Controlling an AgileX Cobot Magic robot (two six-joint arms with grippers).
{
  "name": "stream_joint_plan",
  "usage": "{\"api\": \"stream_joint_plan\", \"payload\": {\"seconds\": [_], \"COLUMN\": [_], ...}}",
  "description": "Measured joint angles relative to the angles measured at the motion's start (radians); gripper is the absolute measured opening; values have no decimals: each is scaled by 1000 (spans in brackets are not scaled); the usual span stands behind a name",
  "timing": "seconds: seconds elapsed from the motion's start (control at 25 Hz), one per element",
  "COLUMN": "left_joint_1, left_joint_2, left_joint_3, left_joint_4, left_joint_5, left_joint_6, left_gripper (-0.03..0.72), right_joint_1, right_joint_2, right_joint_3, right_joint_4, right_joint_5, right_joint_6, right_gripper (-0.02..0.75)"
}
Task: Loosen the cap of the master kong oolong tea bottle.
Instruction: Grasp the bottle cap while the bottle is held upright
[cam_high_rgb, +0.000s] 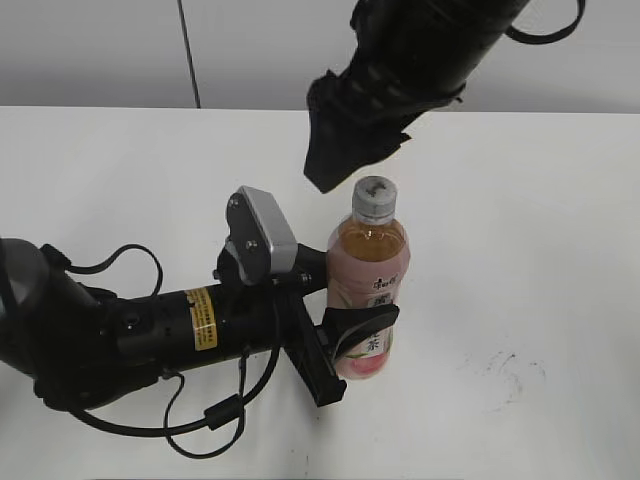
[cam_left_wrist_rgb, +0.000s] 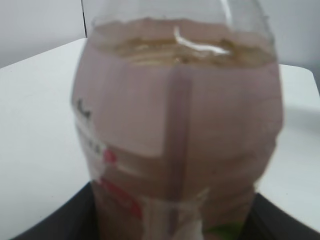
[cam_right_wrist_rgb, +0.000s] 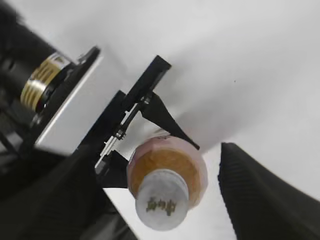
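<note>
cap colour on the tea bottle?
The cap is white-grey with a small dark logo on top, clearest in the right wrist view.

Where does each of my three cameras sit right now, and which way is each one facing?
Exterior view: raised, slanting down at the white table; shows the left gripper clamping the bottle, right gripper above the cap.
Left wrist view: level and close against the bottle's label; only dark finger edges at the bottom corners.
Right wrist view: looking steeply down on the cap; right finger beside it, left arm's gripper below.
All three share the bottle.
</note>
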Motion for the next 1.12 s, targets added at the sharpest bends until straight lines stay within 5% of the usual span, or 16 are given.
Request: {"api": "stream_joint_plan", "payload": {"seconds": [0.24,0.76,1.12], "left_joint_1": [0,0,0], "left_joint_2": [0,0,0], "left_joint_3": [0,0,0], "left_joint_4": [0,0,-1], "left_joint_5": [0,0,0], "left_joint_6": [0,0,-1], "left_gripper": [376,376,376], "right_joint_1": [0,0,0], "right_joint_2": [-1,31,34], "right_joint_3": [-15,-15,-16], "right_joint_4": [-91,-50,-53], "right_joint_5": [117,132,132], "right_joint_6": [520,621,615], "right_gripper": [561,529,267]}}
